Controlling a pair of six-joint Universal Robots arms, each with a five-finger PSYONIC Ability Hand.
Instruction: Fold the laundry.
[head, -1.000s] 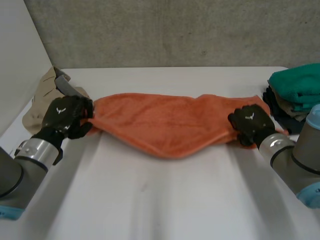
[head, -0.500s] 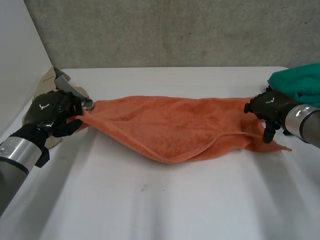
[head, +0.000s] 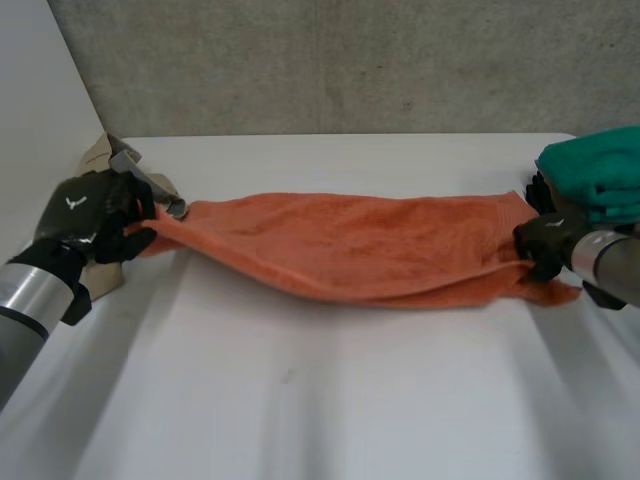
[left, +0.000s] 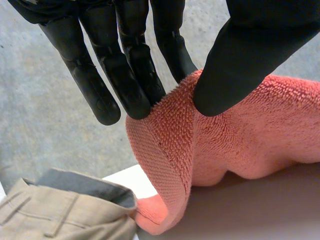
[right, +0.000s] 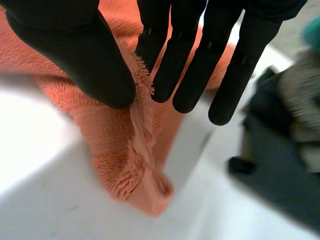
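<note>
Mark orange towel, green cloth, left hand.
orange towel (head: 350, 245), head view, middle of the cloth.
green cloth (head: 598, 172), head view, its top fold.
left hand (head: 85, 218), head view, back of the hand.

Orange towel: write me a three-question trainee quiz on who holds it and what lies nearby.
1. True or false: the left robot hand pinches an end of the orange towel between thumb and fingers.
2. What lies on the table beside the left robot hand? A) beige trousers B) a blue bucket C) a plate
3. What colour tops the folded stack by the right robot hand?
Key: 1 true; 2 A; 3 green.
</note>
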